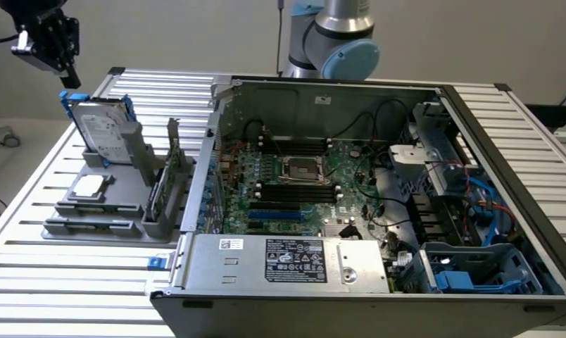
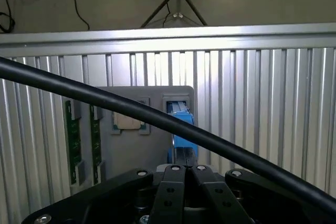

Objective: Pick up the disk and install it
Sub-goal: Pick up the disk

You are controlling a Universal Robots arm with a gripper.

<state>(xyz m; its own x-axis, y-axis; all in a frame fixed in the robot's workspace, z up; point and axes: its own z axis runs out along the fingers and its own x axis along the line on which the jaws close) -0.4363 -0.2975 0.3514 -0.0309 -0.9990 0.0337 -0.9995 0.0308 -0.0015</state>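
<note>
Since the open computer case point(image 1: 377, 197) takes up the centre and right of the exterior view, I log it first. It sits on a ribbed aluminium table point(image 1: 39, 296). At that frame's left stands a grey holder point(image 1: 95, 218). The disk point(image 1: 103, 130) is slotted upright in the holder's rear, with its labelled face showing. The gripper point(image 1: 69, 76) hangs at upper left of the frame, above the disk and apart from it.

Handling, my judgement: the metal body should be stiff and fairly heavy for its size, and its smooth faces are likely slippery. The blue rails are plastic and may flex. I would grip across the two flat faces on the exposed upper part, clear of the rails.

The exterior view gives the gap between gripper and disk. The wrist view instead shows the fingers point(image 2: 175, 177) pressed together and holding nothing, with the disk's blue-edged end beyond them. A black cable point(image 2: 157, 121) crosses part of it, so I cannot be sure the fingers are centred. The processor chip point(image 2: 128, 121) lies just beside the disk.
</note>
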